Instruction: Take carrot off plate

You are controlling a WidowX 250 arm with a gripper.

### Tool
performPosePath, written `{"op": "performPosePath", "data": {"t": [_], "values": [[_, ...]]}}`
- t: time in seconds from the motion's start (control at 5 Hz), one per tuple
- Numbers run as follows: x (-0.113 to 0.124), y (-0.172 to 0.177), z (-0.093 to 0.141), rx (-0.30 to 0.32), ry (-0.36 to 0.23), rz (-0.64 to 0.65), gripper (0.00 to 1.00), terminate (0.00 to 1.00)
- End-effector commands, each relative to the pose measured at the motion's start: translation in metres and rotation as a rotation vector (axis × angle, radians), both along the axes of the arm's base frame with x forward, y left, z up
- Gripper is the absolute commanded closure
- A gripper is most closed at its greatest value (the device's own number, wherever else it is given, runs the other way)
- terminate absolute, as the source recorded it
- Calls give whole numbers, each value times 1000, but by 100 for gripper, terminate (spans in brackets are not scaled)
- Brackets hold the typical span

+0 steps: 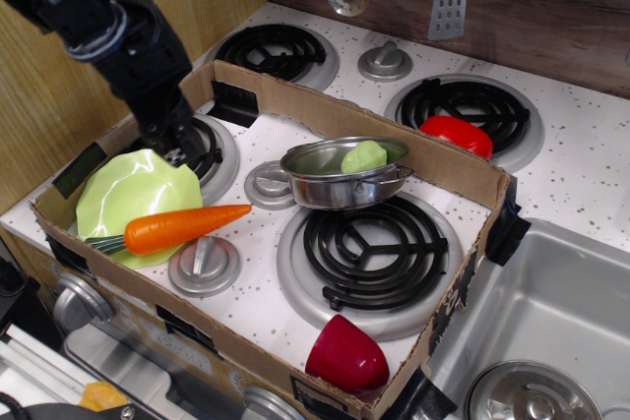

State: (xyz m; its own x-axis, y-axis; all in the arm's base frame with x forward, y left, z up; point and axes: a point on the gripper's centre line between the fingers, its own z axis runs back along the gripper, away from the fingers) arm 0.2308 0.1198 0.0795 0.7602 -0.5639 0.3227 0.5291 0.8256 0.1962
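The orange carrot (182, 226) lies across the front right edge of the lime-green plate (128, 194). Its dark green stem end rests on the plate and its tip points right over the stove top. The plate sits at the front left inside the cardboard box. My gripper (175, 143) hangs just above the plate's far edge, over the front-left burner, behind and apart from the carrot. Its dark fingers blend into the burner, so I cannot tell how the jaws stand. Nothing shows in it.
A steel pot (345, 174) with a small green piece (364, 155) stands mid-box. A red cup (346, 353) lies at the front, a red object (456, 133) behind the box wall (413, 150). A knob (204, 261) sits beside the carrot. The sink (551, 322) is on the right.
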Motion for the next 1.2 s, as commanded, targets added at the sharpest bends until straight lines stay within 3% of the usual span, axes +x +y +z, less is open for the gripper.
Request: {"op": "performPosePath", "data": {"t": [0.0,0.2,0.4,1.0], "values": [[-13,0,0,125,122,-10,0,0],[-23,-5,-10,183,130,24,0,0],[-34,-3,-26,189,136,27,0,0],[-42,15,-54,208,84,-2,0,0]]}}
